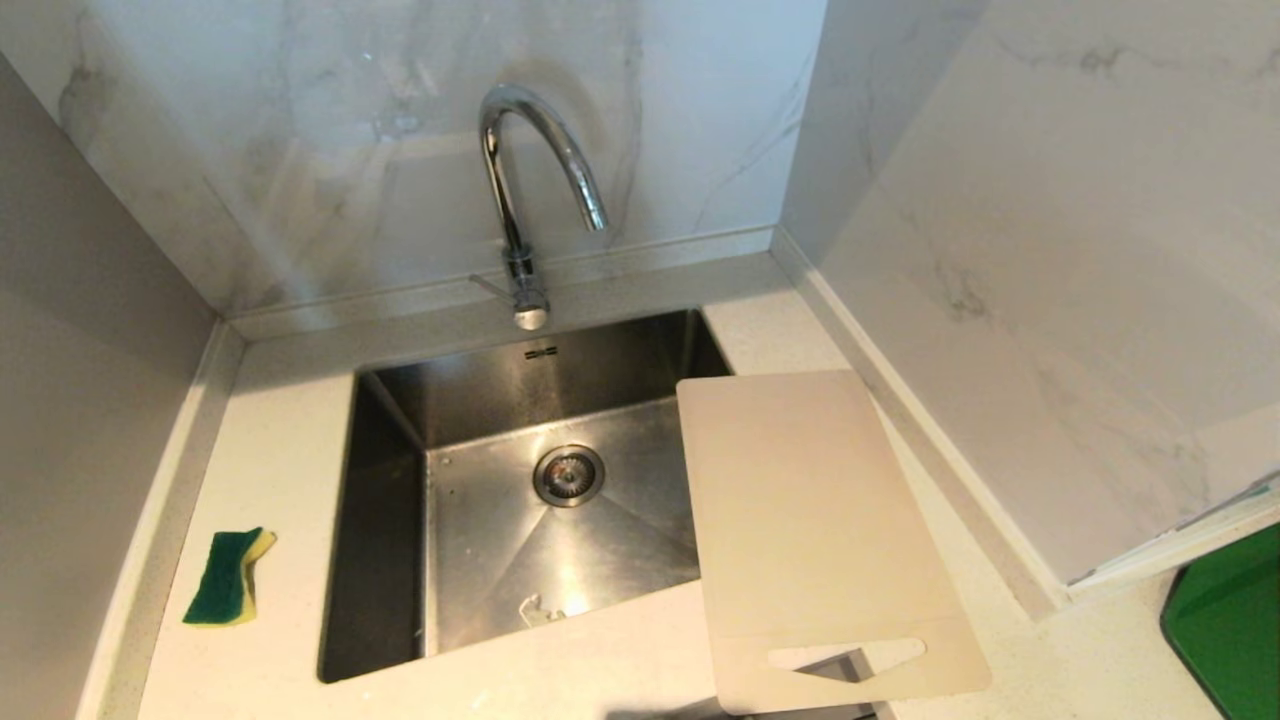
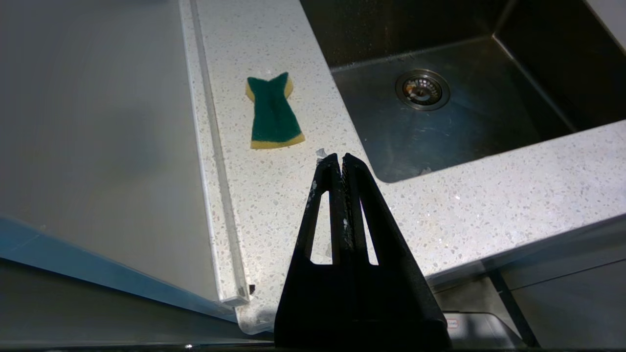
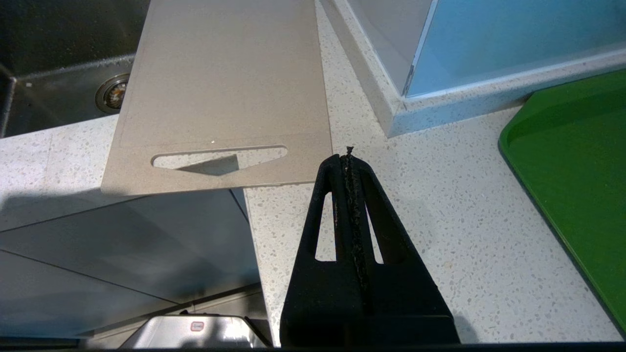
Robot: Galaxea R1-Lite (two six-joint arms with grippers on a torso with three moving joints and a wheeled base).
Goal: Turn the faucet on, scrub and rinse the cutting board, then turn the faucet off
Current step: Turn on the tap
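Head view: cutting board (image 1: 810,520) overhangs sink (image 1: 385,400) and counter edges; left pincer (image 2: 341,159) and right pincer (image 3: 348,157) both pressed together.

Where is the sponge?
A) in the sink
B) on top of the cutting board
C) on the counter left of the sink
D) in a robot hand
C: the sponge lies flat on the counter left of the sink, apart from the cutting board on the right, and neither hand touches it.
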